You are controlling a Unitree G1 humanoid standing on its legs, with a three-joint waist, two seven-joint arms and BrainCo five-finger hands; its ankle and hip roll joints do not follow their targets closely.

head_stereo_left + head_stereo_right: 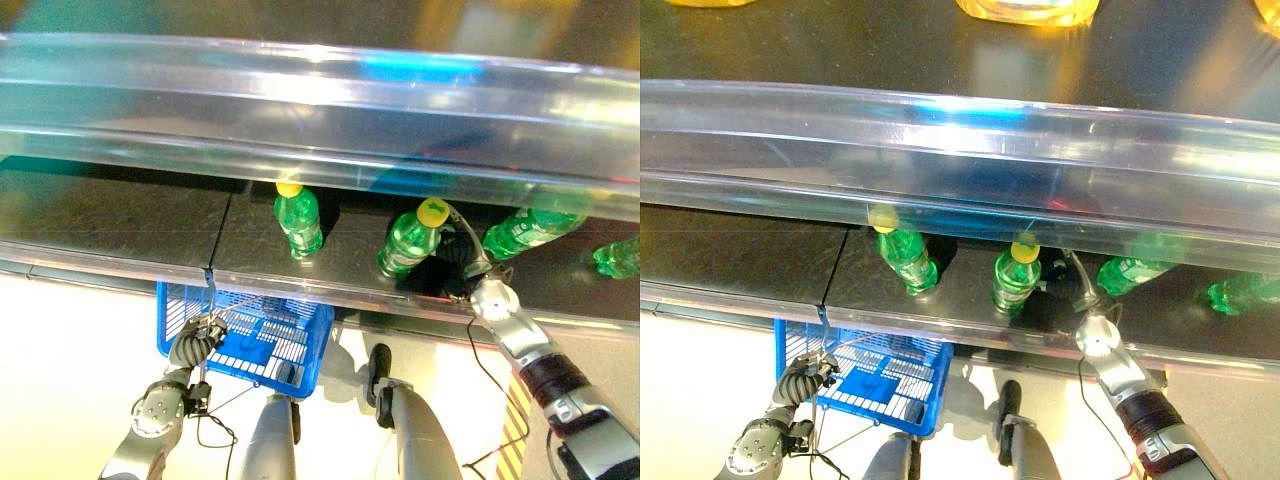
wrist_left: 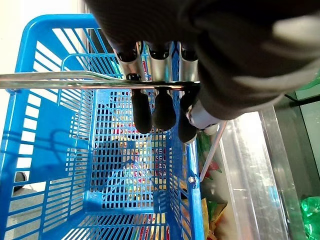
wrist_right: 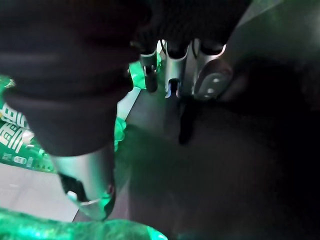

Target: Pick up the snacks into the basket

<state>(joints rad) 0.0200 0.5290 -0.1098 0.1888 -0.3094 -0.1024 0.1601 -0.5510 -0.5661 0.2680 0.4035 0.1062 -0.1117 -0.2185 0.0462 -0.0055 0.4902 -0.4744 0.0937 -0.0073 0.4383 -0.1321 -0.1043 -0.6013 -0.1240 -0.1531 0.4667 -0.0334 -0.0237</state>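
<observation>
The left hand (image 2: 160,107) has its fingers curled around the metal handle (image 2: 60,77) of the blue basket (image 1: 300,345), below the shelf (image 1: 120,215). The right hand (image 1: 478,270) reaches in beside a green bottle (image 1: 408,243); its fingers look rather straight, holding nothing. The bottle is probably heavy, smooth and slippery, so best taken around its body.
</observation>
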